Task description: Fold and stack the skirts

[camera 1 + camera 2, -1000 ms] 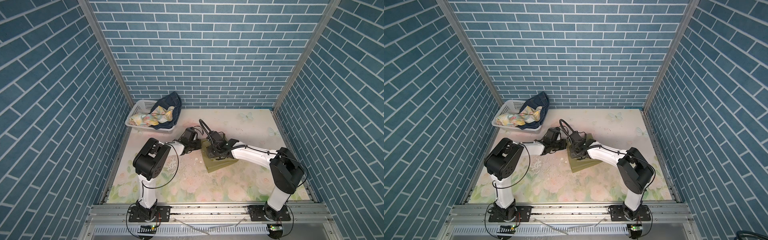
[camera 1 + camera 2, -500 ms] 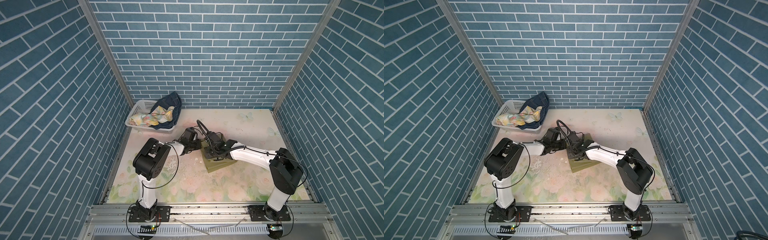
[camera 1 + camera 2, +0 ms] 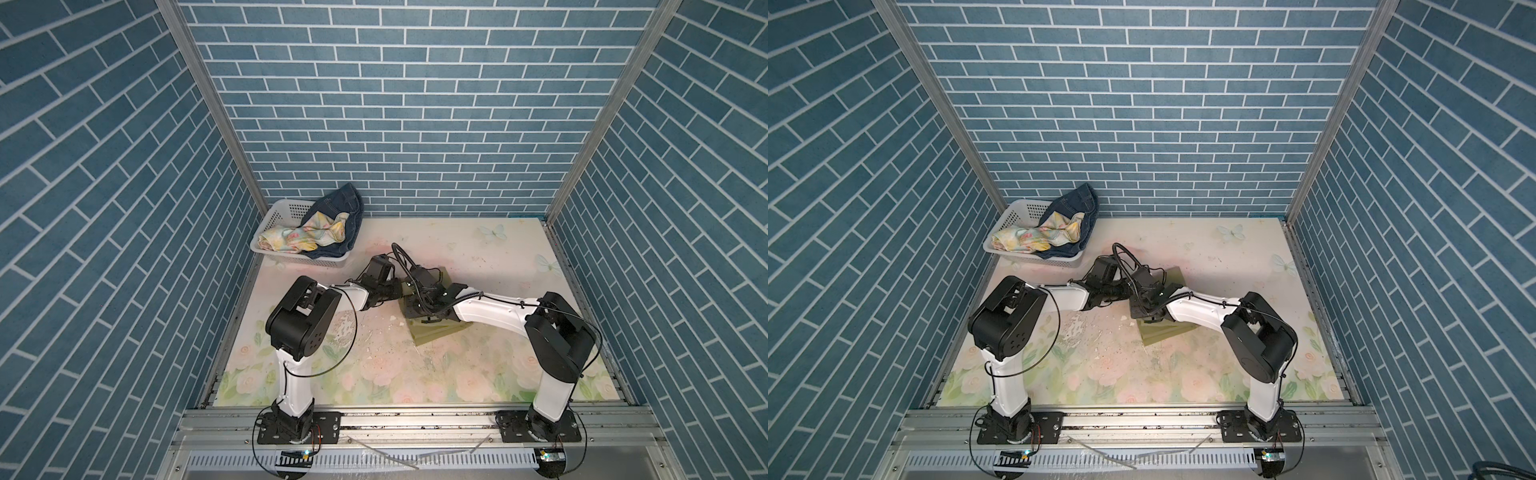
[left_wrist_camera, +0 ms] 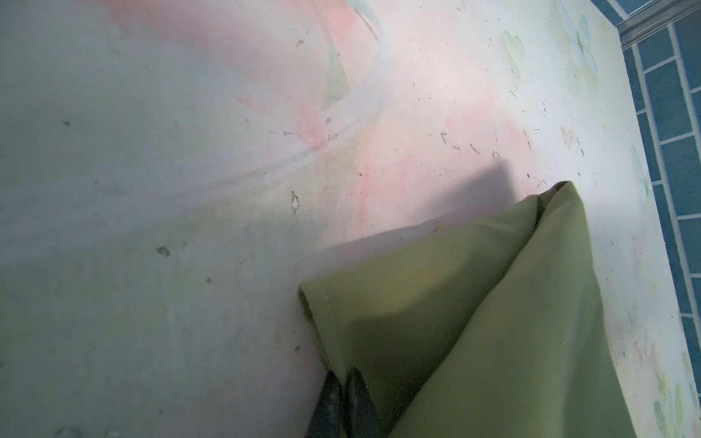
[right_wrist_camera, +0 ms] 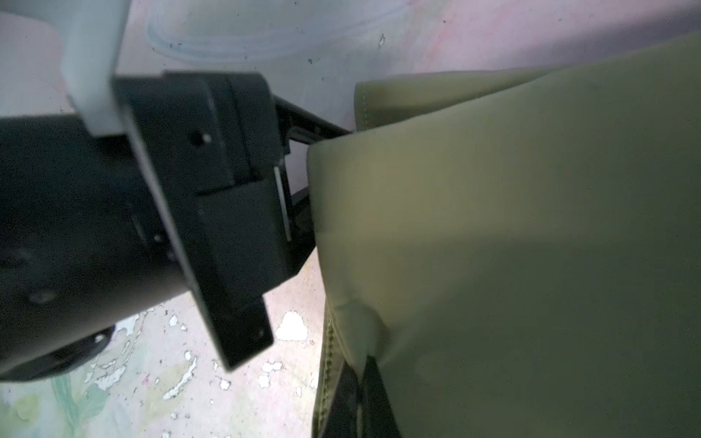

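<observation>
Our right fingers are clamped on a puckered fold of the green skirt. Our left fingers sit nearly together at its hem, and we cannot tell if they grip. Both meet at the skirt's left-arm edge, so the cloth lies rightward from them on the surface, lengthwise front to back. The flowered skirt and denim skirt lie in the basket, nearer the left arm.

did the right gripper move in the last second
Yes. In both top views the right gripper has shifted slightly left, toward the basket, still shut on the green skirt.
</observation>
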### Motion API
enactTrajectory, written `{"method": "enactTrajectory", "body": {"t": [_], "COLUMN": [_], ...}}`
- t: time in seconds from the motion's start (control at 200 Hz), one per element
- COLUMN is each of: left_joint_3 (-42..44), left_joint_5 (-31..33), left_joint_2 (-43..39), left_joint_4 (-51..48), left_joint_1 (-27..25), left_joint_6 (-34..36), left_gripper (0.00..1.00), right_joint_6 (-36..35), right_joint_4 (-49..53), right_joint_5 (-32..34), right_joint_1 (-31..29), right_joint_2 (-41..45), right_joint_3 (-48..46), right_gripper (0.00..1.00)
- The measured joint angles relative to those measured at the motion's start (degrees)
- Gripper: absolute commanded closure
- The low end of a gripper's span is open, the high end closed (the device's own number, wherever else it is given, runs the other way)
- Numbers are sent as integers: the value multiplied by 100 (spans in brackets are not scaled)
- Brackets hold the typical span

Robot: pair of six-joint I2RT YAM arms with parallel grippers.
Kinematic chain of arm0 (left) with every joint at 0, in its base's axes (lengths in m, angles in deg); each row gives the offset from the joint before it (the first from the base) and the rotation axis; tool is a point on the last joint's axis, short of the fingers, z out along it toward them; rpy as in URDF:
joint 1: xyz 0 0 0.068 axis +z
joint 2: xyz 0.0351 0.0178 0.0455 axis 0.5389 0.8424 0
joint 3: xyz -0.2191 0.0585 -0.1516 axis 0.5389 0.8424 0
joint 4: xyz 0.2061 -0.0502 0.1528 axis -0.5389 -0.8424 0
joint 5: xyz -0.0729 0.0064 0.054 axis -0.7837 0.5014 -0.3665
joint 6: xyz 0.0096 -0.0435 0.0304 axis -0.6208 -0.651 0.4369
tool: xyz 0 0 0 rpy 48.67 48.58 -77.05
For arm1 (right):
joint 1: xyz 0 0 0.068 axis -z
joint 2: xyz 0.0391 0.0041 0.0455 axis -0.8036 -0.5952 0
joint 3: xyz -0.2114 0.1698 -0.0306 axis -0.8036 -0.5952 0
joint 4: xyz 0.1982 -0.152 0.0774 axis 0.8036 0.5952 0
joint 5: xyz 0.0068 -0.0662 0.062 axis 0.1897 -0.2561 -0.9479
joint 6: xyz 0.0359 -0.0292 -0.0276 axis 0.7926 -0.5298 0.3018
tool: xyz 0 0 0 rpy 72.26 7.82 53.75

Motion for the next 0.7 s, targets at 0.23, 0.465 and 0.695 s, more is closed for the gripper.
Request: {"method": "enactTrajectory", "body": {"t": [0.23, 0.465, 0.695], "left_joint_3": [-37, -68, -125], "left_joint_5": [-4, 46, 262], "left_joint_2": [-144, -387, -793], "left_joint_4": [-284, -951, -1814], "left_joint_1": [42, 184, 380], "left_joint_6": [17, 42, 168], "left_gripper": [67, 62, 62], "right_joint_6": [111, 28, -31], "right_joint_4": [-234, -304, -496], "right_joint_5": [31, 142, 133], "right_joint_1": [0, 72, 341], "right_joint_2": [118, 1268, 2455], "right_joint_3": [-337, -826, -1252], "right_gripper": [71, 53, 46]}}
